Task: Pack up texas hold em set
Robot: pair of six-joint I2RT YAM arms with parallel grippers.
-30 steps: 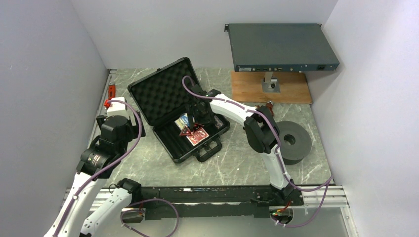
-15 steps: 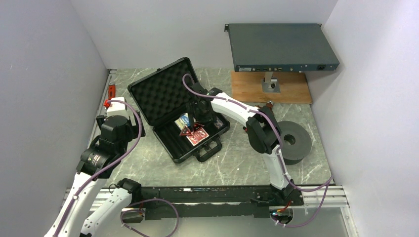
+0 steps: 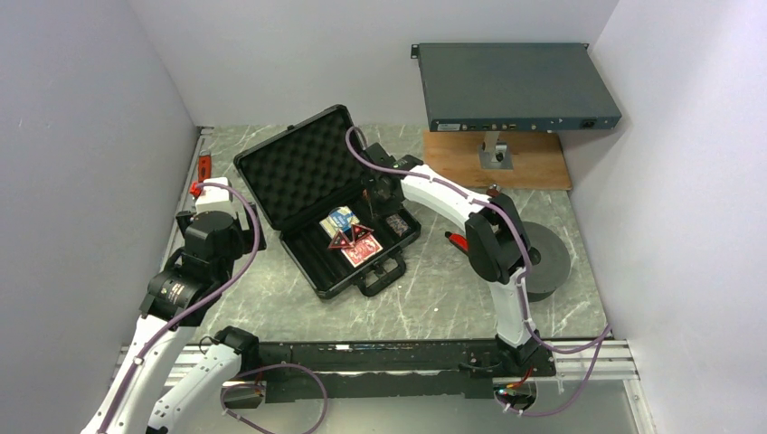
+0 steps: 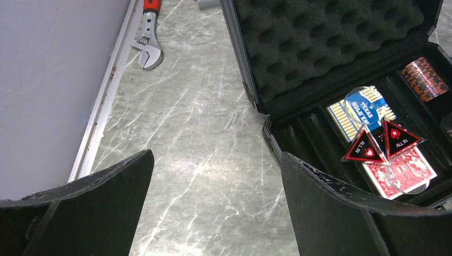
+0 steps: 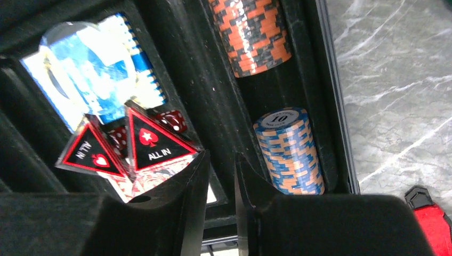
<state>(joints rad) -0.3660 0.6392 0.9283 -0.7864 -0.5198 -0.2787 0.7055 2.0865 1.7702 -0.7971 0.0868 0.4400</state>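
The black briefcase (image 3: 298, 167) lies open, its foam lid leaning back to the left. Its tray holds a blue card deck (image 5: 101, 74), a red deck (image 4: 405, 170), two red-black triangular tokens (image 5: 152, 144) and red dice (image 5: 170, 120). An orange-black chip roll (image 5: 256, 34) and a blue-orange chip roll (image 5: 290, 152) lie in the slots along the right side. My right gripper (image 5: 221, 160) hovers over the tray between tokens and chip rolls, jaws a narrow gap apart with nothing between them. My left gripper (image 4: 217, 160) hangs wide open over bare table, left of the case.
A grey rack-mount box (image 3: 516, 86) stands on a post above a wooden board (image 3: 534, 167) at the back right. A black round disc (image 3: 547, 262) sits right of the case. A red-handled wrench (image 4: 149, 37) lies by the left rail. A small red object (image 5: 432, 218) lies just outside the case.
My right gripper has shifted back and to the right, from over the tokens toward the chip slots, and its jaws have narrowed. The left arm has not moved.
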